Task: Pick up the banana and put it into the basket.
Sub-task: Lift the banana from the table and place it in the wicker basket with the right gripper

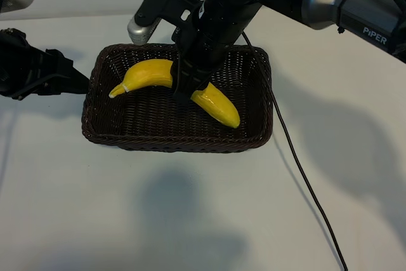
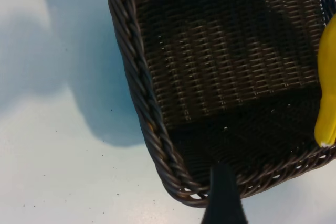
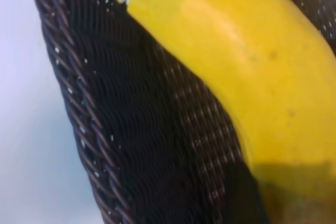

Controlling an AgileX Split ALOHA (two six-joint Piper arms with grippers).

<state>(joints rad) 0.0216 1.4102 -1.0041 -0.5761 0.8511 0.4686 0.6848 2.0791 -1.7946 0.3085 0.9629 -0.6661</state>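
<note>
Banana (image 1: 219,107) is held above the basket's floor, centre frame. I see the right end effector (image 1: 188,90) clamped across its middle, positioned low for placement. Left end effector (image 1: 60,75) rests released at left frame edge, clear of the work.

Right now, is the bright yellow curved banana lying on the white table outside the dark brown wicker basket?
No, the banana is held above the basket's floor, with the right gripper around its middle.
</note>
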